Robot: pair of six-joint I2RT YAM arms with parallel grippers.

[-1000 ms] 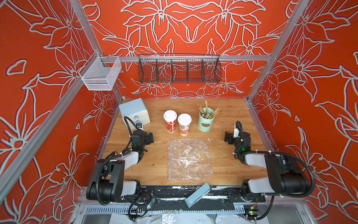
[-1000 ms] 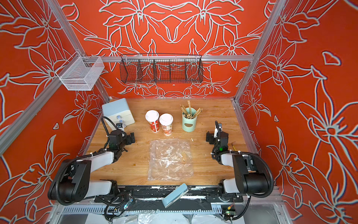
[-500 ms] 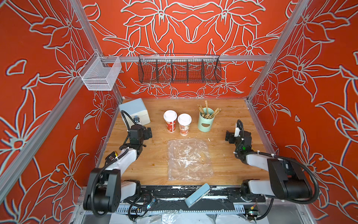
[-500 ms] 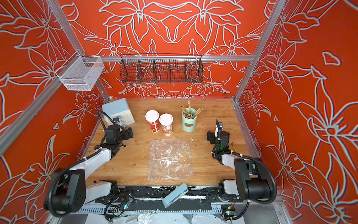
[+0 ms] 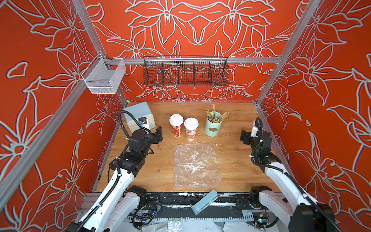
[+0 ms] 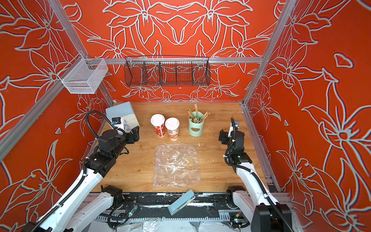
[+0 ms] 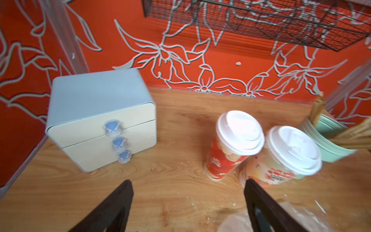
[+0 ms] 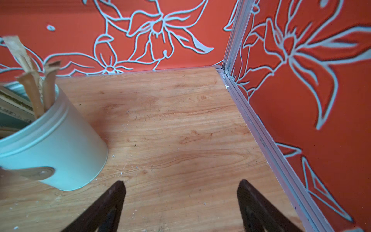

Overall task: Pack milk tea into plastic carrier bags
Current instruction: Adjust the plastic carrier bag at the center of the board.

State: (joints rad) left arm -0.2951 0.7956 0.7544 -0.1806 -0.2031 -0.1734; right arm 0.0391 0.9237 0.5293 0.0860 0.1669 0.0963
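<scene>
Well, the clear plastic bag (image 5: 195, 164) is lying flat on the wooden table (image 5: 236, 176), and the 2 milk teas, the red-printed cup (image 5: 176, 125) and the cream cup (image 5: 191, 128), are standing upright side by side just behind it. Left of the bag, the left gripper (image 7: 186, 181) is hovering with jaws spread apart, gripping nothing; right of the bag, the right gripper (image 8: 180, 181) is hovering likewise, spread and empty

A wooden tabletop (image 5: 236, 166) carries a pale-blue drawer box (image 5: 138, 115) in its far left corner, a red-printed cup (image 5: 176, 125) beside a cream cup (image 5: 191, 128), a mint-green canister (image 5: 213, 126), a flat clear plastic bag (image 5: 195, 164) and pale specks (image 5: 216, 144), possibly crumbs.
</scene>
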